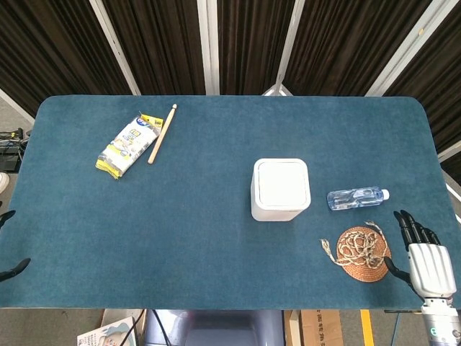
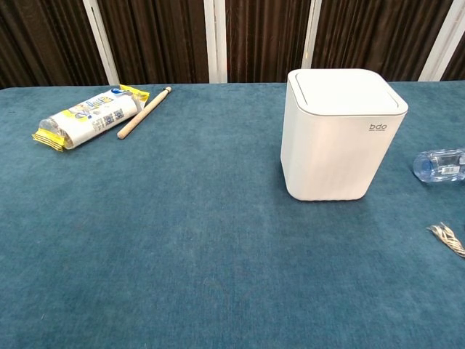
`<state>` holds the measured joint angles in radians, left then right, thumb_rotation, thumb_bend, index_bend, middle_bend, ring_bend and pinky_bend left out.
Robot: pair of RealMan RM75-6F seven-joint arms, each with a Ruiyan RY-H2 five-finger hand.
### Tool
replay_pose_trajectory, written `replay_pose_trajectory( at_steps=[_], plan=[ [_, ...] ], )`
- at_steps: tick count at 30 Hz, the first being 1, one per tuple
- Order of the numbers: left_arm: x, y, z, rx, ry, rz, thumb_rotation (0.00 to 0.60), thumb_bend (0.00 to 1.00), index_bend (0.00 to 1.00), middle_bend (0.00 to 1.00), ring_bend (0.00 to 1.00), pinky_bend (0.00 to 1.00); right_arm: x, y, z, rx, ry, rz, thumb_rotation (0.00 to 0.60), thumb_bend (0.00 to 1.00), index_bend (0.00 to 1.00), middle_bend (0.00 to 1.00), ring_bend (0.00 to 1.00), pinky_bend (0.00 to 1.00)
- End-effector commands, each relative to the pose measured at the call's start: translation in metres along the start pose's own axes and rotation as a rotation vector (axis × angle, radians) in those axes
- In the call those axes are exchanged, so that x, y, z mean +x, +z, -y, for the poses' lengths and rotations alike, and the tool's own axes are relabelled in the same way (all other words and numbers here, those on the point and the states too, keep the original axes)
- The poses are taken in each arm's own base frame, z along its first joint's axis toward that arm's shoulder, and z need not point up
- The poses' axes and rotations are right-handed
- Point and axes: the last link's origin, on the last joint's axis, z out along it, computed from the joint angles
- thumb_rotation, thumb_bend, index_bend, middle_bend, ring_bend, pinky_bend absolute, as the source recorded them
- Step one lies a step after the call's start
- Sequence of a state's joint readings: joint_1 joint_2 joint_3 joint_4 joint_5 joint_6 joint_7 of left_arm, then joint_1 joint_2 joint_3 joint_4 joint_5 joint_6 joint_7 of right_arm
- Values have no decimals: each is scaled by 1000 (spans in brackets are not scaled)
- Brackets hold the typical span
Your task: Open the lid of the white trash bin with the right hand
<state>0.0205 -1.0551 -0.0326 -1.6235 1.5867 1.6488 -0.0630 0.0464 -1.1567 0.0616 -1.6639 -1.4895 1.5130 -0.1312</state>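
The white trash bin [image 1: 280,189] stands upright right of the table's middle, lid flat and closed; the chest view shows the bin [image 2: 340,134] with a small logo on its front. My right hand [image 1: 423,256] hovers at the table's near right corner, fingers spread and holding nothing, well to the right of the bin. Of my left hand [image 1: 9,245] only dark fingertips show at the far left edge, apart from each other and holding nothing. Neither hand appears in the chest view.
A clear water bottle [image 1: 357,198] lies right of the bin. A round woven coaster with a rope coil [image 1: 364,251] sits beside my right hand. A snack packet [image 1: 129,145] and a wooden stick [image 1: 162,133] lie at the far left.
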Motion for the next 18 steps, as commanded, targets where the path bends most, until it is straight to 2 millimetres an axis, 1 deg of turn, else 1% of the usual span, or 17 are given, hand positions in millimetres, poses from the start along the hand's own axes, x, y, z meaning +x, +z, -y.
replay_pose_trajectory(
  at_steps=[1, 2, 3, 4, 6, 7, 9, 11, 14, 17, 18],
  plan=[
    [1, -1, 0, -3, -10, -4, 600, 164, 167, 39, 0, 0, 2, 2, 4, 20, 4, -37, 600, 254, 123, 225, 364, 407],
    [2, -1, 0, -5, -14, -8, 600, 164, 167, 40, 0, 0, 2, 3, 6, 31, 7, -57, 600, 284, 129, 285, 416, 453],
    [2, -2, 0, -6, -17, -10, 600, 164, 167, 40, 0, 0, 3, 5, 10, 51, 10, -90, 600, 336, 132, 350, 469, 493],
    [2, -2, 1, -5, -18, -9, 600, 164, 167, 39, 0, 0, 3, 5, 13, 64, 13, -108, 600, 381, 132, 394, 507, 517],
    [2, -2, 2, 2, -16, -5, 600, 164, 167, 39, 0, 0, 4, 7, 18, 91, 20, -138, 600, 521, 132, 532, 625, 601],
    [2, -2, 3, 8, -15, -2, 600, 164, 167, 39, 0, 0, 5, 10, 23, 120, 27, -157, 600, 574, 132, 575, 663, 634],
    [2, -1, 3, 11, -17, -3, 600, 164, 167, 39, 0, 0, 8, 17, 31, 158, 47, -169, 600, 711, 133, 682, 757, 714],
    [3, -1, 3, 13, -22, -8, 600, 164, 167, 39, 0, 0, 11, 25, 40, 200, 78, -167, 600, 795, 135, 763, 822, 752],
    [3, -1, 3, 17, -25, -10, 600, 164, 167, 38, 0, 0, 16, 39, 57, 275, 102, -122, 600, 859, 140, 820, 866, 770],
    [3, -1, 2, 16, -25, -12, 600, 164, 167, 38, 0, 0, 18, 47, 71, 324, 80, -54, 600, 899, 140, 824, 868, 770],
    [3, -1, 2, 15, -25, -16, 600, 164, 167, 38, 0, 0, 18, 51, 78, 346, 59, -10, 600, 910, 140, 825, 869, 770]
  ],
)
